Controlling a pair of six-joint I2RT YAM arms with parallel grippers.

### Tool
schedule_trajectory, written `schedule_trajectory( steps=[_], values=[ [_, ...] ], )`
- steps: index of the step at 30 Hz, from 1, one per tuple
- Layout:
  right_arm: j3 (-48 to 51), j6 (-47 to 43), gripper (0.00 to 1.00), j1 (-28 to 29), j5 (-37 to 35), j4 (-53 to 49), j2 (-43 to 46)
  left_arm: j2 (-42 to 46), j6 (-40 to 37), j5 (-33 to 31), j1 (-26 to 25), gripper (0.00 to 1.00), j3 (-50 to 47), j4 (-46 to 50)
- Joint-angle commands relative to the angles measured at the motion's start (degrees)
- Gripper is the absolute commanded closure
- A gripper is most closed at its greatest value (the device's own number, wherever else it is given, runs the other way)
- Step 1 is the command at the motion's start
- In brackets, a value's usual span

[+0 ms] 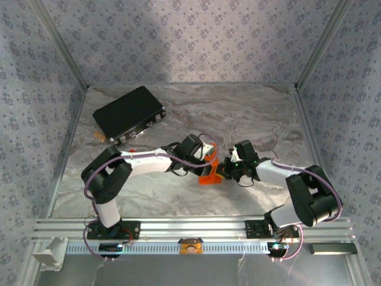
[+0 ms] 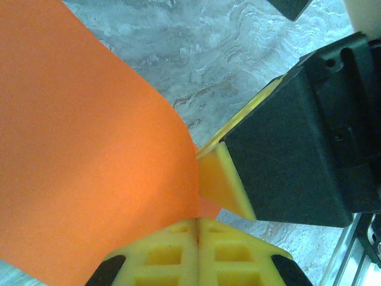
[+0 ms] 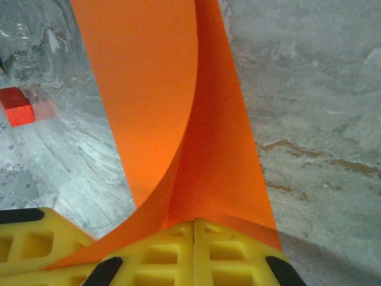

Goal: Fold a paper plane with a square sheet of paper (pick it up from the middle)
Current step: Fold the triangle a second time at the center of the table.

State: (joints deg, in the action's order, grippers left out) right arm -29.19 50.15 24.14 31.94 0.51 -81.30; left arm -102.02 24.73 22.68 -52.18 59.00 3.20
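The square sheet of paper (image 1: 209, 171) is bright orange and hangs folded between both grippers above the middle of the table. My left gripper (image 2: 197, 221) is shut on one edge of the paper (image 2: 89, 149), which curves away to the left. My right gripper (image 3: 194, 223) is shut on the paper (image 3: 178, 107) where two layers meet in a lengthwise fold. In the top view the left gripper (image 1: 208, 159) and the right gripper (image 1: 224, 170) almost touch. The right gripper's yellow fingertip (image 2: 223, 182) sits just beside the left jaws. Whether the fold has a paper plane's pointed shape I cannot tell.
A black case (image 1: 128, 113) lies at the back left of the marbled table (image 1: 256, 119). A small red block (image 3: 16, 106) rests on the table close to the case. Patterned walls close in the back and both sides, and an aluminium rail (image 1: 190, 227) runs along the near edge.
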Motion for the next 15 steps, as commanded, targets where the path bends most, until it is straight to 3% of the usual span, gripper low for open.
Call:
schedule_trajectory(
  steps=[1,15],
  values=[
    [-1.42,-0.13,0.99,0.56,-1.03,-0.7,-1.77,0.23,-0.03,1.96,0.19,1.0,0.43,0.22],
    [-3.31,-4.78,1.0,0.9,-6.71,-7.57,-4.96,-1.66,-1.15,2.33,2.51,1.0,0.67,0.58]
  ],
)
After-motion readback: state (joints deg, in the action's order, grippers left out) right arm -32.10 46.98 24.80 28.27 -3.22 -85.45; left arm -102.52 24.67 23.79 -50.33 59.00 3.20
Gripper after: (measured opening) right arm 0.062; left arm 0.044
